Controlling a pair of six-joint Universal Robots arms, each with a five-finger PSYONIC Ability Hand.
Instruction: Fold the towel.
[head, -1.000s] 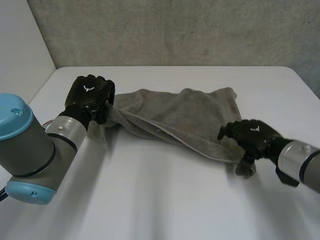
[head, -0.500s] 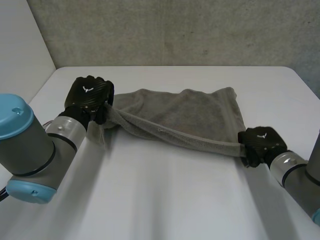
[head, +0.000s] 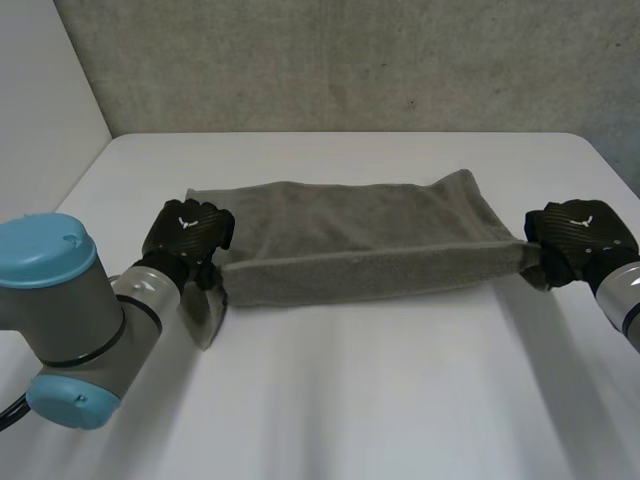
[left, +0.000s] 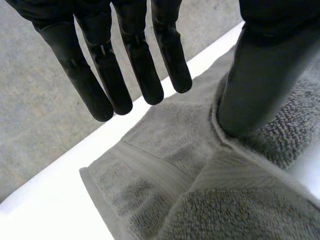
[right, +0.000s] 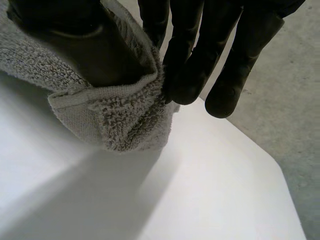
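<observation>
Over on the left, the left hand (head: 188, 232) sits at the towel's (head: 350, 240) left end, near its front corner. Its wrist view shows the fingers (left: 145, 65) straight and spread, clear of the cloth, with only the thumb (left: 260, 75) pressing down into a fold. Nothing is pinched there. Across the middle, the grey towel runs along the white counter (head: 400, 400), doubled lengthwise and pulled out long between the two hands. And on the right, the right hand (head: 580, 235) has the towel's right end. Thumb and fingers (right: 190, 60) are closed tight on a bunched corner, held just off the counter.
</observation>
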